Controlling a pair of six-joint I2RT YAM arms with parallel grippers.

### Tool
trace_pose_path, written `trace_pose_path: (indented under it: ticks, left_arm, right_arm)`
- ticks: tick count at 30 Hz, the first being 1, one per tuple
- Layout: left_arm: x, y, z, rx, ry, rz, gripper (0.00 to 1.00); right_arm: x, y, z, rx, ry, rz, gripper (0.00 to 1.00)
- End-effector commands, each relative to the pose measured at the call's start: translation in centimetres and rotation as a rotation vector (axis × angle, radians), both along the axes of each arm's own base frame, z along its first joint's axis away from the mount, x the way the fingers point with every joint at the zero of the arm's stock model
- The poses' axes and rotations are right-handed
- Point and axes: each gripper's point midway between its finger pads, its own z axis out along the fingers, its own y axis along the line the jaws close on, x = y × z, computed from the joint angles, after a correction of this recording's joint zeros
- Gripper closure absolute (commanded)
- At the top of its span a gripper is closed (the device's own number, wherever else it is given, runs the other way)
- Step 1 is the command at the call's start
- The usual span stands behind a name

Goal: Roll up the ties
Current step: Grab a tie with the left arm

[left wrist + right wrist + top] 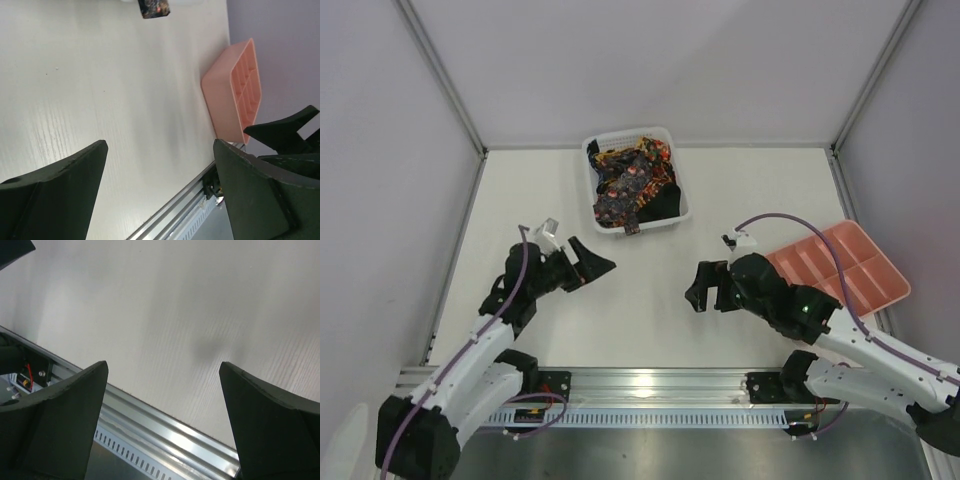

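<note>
Operator: Status of the overhead view?

Technician: Long narrow fabric ties (632, 185), black with red, orange and yellow patterns, lie heaped in the white plastic mesh basket (686, 205) at the far middle of the pale wood-grain table (650, 320). One tie end (632, 227) hangs over the basket's near rim. The pink plastic compartment tray (880, 270) sits at the table's right edge, well apart from the basket.

Operator: And the grippers?

Technician: The left gripper (592, 265) hovers near the basket's near-left corner. The right gripper (698, 285) hovers between the table's middle and the tray. Both have their jaws spread wide and hold nothing.

Operator: Left wrist view?

Technician: The two black fingers (60, 195) stand far apart over bare tabletop, and they are empty. The patterned tie end shows at the top edge of the view. The tray lies to the right with its compartments visible, and a black finger of the other arm (287, 127) appears just below it. The silver aluminium rail (180, 205) crosses the lower part.

Operator: Right wrist view?

Technician: The fingers are again wide apart and empty. Beneath them lie the tabletop and the rail along its near edge.
</note>
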Motion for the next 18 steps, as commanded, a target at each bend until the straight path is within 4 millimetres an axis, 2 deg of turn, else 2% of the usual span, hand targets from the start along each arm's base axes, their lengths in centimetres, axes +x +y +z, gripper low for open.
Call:
trace_pose_path:
  ticks: [1, 2, 3, 4, 5, 7, 9, 10, 15, 16, 17, 18]
  left_arm:
    - [5.5, -2.8, 2.0, 0.023, -0.189, 0.026, 0.06]
    - [5.8, -2.9, 2.8, 0.017, -0.205, 0.027, 0.06]
    - [6.2, -3.9, 2.9, 0.028, -0.220, 0.018, 0.06]
    - [7.6, -4.2, 1.1, 0.068, -0.176, 0.041, 0.06]
    - [8.3, -4.7, 1.5, 0.059, -0.180, 0.048, 0.06]
    - [9.5, -6.2, 0.1, 0.011, -0.119, 0.050, 0.07]
    - [10.4, -7.4, 0.1, -0.019, -0.102, 0.054, 0.07]
    - [11.6, -7.7, -0.5, -0.018, -0.081, 0.093, 0.08]
    - [13.6, -8.6, -2.1, -0.036, -0.020, 0.145, 0.12]
    - [14.2, -8.8, -1.6, -0.041, -0.028, 0.150, 0.12]
    - [14.4, -9.0, -2.6, -0.028, -0.002, 0.150, 0.13]
    - [14.6, -9.1, -2.7, -0.032, 0.009, 0.153, 0.14]
  right_arm:
    - [1.9, 0.6, 1.0, 0.021, -0.016, 0.026, 0.00]
    - [2.0, 0.7, 0.7, 0.014, -0.010, 0.027, 0.00]
    - [2.3, 0.7, 0.7, 0.024, -0.003, 0.023, 0.00]
    - [2.5, 0.4, 0.1, 0.034, 0.020, 0.021, 0.01]
    - [2.8, 0.3, 0.1, 0.049, 0.022, 0.016, 0.00]
    - [3.0, -0.1, -0.2, 0.071, 0.042, 0.013, 0.00]
    - [3.1, -0.6, 0.1, 0.083, 0.028, 0.004, 0.00]
    - [3.2, -1.0, -0.1, 0.080, 0.026, -0.009, 0.00]
    - [3.0, -2.2, 0.2, 0.071, 0.005, -0.026, 0.00]
    - [3.0, -2.5, 0.2, 0.067, 0.000, -0.033, 0.00]
    - [2.9, -2.8, -0.1, 0.061, 0.003, -0.041, 0.00]
    - [2.8, -3.0, 0.0, 0.063, -0.005, -0.042, 0.00]
